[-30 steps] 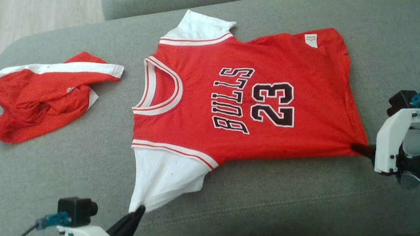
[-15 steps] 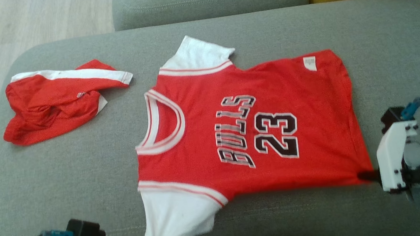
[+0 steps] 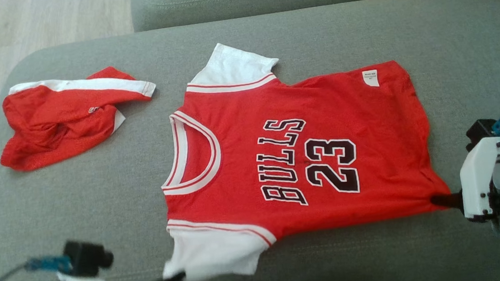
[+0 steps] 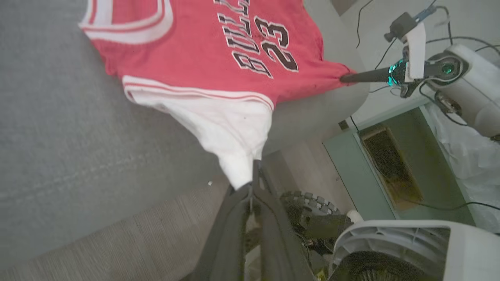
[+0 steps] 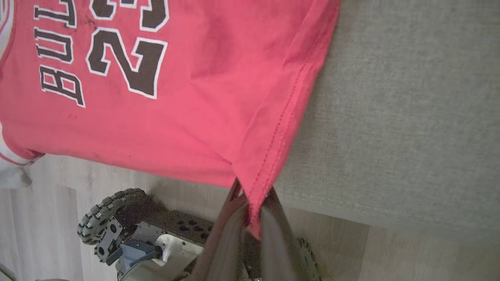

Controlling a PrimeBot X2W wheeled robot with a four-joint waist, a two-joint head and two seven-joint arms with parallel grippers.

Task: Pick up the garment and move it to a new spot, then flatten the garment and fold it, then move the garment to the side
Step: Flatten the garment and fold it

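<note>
Head view: left tool (image 3: 177,276), right tool (image 3: 438,199) pinch jersey (image 3: 320,106) corners; grey cushion (image 3: 100,205) around.

The jersey (image 3: 348,117) has slid toward the front of the sofa (image 3: 77,207).

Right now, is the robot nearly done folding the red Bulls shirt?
Not nearly. Done: the jersey lies spread open, print up, on the grey cushion. In hand: the left gripper is shut on the white sleeve and the right gripper is shut on the red hem corner, pulling the cloth flat. Left: no fold is made yet, then moving it aside.
</note>
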